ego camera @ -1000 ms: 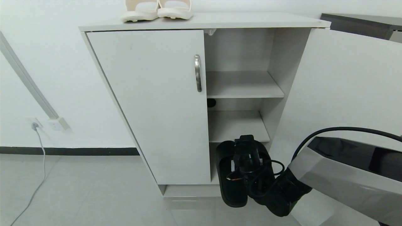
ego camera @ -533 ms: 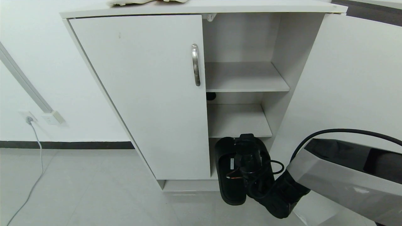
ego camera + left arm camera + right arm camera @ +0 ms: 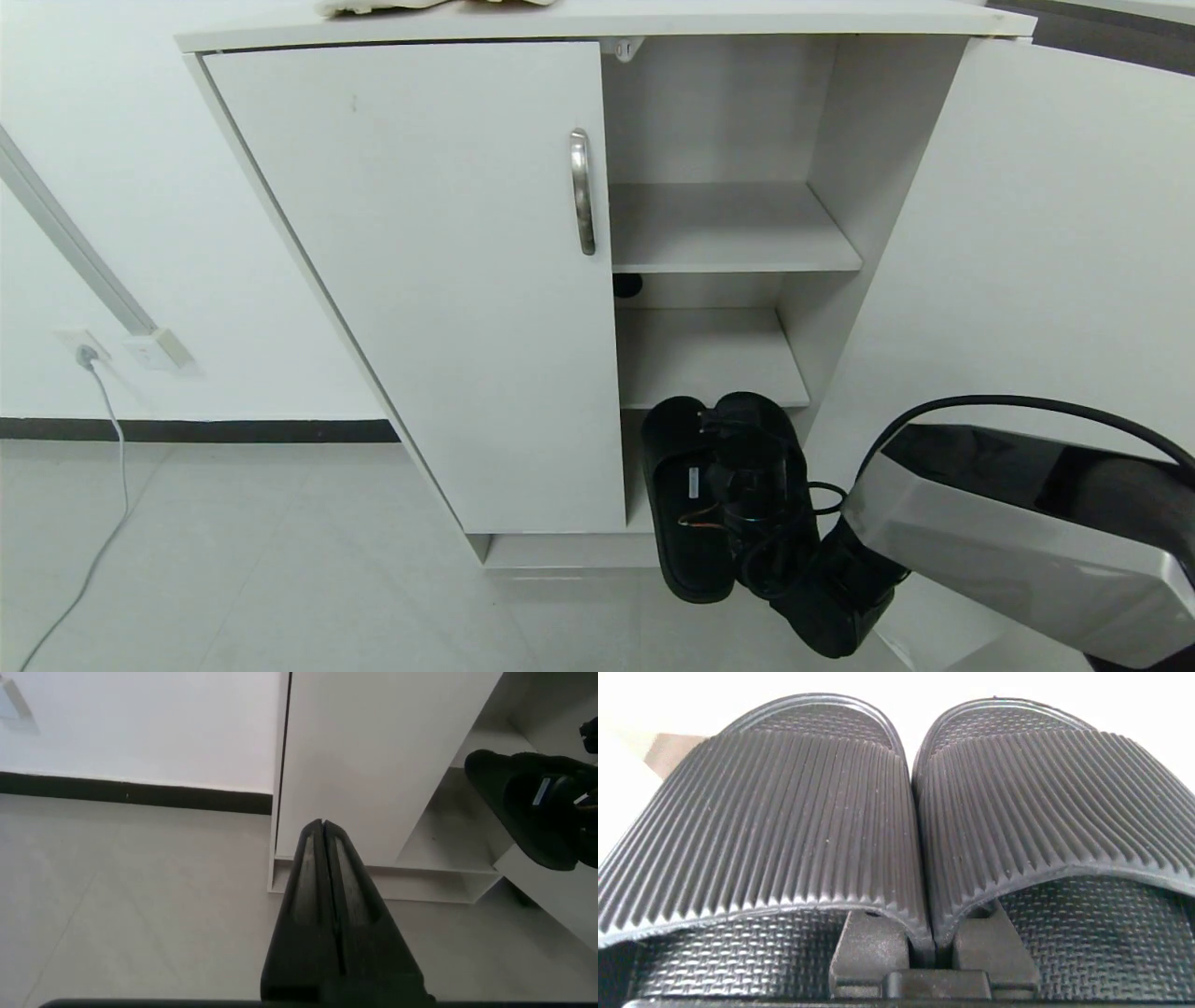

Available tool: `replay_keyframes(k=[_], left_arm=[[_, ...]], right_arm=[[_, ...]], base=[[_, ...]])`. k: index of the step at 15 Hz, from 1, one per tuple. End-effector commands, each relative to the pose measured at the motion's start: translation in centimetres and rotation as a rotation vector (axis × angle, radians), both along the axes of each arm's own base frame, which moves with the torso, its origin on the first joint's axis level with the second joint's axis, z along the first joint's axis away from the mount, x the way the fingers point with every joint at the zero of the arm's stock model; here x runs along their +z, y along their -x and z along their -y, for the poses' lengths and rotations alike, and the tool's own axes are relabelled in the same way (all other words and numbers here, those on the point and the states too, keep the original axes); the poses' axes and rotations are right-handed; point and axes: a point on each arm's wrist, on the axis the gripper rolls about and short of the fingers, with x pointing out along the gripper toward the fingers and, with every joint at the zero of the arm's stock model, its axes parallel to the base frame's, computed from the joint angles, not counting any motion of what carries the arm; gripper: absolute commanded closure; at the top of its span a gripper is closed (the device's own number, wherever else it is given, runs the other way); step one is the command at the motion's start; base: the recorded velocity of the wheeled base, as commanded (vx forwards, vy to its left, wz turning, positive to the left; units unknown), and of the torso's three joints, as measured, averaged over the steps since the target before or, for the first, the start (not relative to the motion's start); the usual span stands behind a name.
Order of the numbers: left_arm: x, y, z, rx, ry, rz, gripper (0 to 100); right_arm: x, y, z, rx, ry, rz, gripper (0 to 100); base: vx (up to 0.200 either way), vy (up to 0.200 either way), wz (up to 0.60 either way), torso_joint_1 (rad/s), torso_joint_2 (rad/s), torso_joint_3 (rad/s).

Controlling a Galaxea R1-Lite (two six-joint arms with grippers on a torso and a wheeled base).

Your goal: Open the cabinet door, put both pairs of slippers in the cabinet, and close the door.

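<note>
**Step in hand:** insert the black slippers (image 3: 693,523) into the middle compartment of the cabinet (image 3: 747,17).

**Status**
- The right gripper (image 3: 924,947) is clamped on the inner strap edges of both slippers and holds the pair side by side, toes toward the cabinet.
- The toes are at the compartment mouth, just above the front edge of the lower shelf (image 3: 705,359). The heels overhang the floor (image 3: 280,579).
- The right door (image 3: 1027,233) stands wide open, close beside the right arm. The left door (image 3: 420,280) is closed.
- The left gripper (image 3: 322,835) hangs low over the floor before the cabinet, fingers pressed together, holding nothing.
- The white slippers (image 3: 373,7) lie on the cabinet top.

**Procedure**
1. Keep the pair raised and level so the soles pass over the lower shelf.
2. Advance straight in, between the left door's edge and the right side wall.
3. Release only when both soles rest on the lower shelf with the heels behind the door line. A protruding heel would likely block closing.
4. Withdraw straight back, clear of the open door.
</note>
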Motion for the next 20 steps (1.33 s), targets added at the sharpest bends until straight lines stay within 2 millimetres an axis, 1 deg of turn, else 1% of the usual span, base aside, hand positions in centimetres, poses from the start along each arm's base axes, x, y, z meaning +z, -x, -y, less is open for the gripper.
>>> replay_keyframes(k=[1, 4, 6, 9, 11, 12, 14, 18, 20], left_arm=[[0.0, 0.0, 0.0, 0.001, 0.001, -0.001, 100], [0.0, 0.0, 0.0, 0.001, 0.001, -0.001, 100], [0.0, 0.0, 0.0, 0.001, 0.001, -0.001, 100], [0.0, 0.0, 0.0, 0.002, 0.001, -0.001, 100], [0.0, 0.0, 0.0, 0.002, 0.004, -0.001, 100], [0.0, 0.0, 0.0, 0.002, 0.002, -0.001, 100], [0.0, 0.0, 0.0, 0.004, 0.005, -0.001, 100], [0.0, 0.0, 0.0, 0.007, 0.005, -0.001, 100], [0.0, 0.0, 0.0, 0.007, 0.005, -0.001, 100]], right_arm=[[0.2, 0.0, 0.0, 0.0, -0.002, 0.004, 100], [0.3, 0.0, 0.1, -0.001, 0.0, 0.005, 100], [0.8, 0.0, 0.0, 0.001, 0.004, 0.015, 100], [0.7, 0.1, 0.1, 0.004, 0.028, 0.011, 100], [0.6, -0.2, 0.2, 0.003, 0.019, 0.02, 100], [0.5, -1.0, 0.4, -0.011, 0.011, 0.029, 100], [1.1, -2.4, 0.3, -0.025, -0.001, 0.045, 100], [1.1, -5.4, 0.4, -0.061, 0.008, 0.032, 100], [1.4, -6.8, 0.2, -0.075, 0.009, 0.027, 100]], base=[[0.2, 0.0, 0.0, 0.002, 0.0, 0.002], [0.2, 0.0, 0.0, -0.005, 0.01, 0.004], [0.2, 0.0, 0.0, 0.01, 0.0, -0.005], [0.2, 0.0, 0.0, 0.004, 0.0, 0.002], [0.0, 0.0, 0.0, 0.0, 0.0, 0.0], [0.0, 0.0, 0.0, 0.0, 0.0, 0.0], [0.0, 0.0, 0.0, 0.0, 0.0, 0.0], [0.0, 0.0, 0.0, 0.0, 0.0, 0.0], [0.0, 0.0, 0.0, 0.0, 0.0, 0.0]])
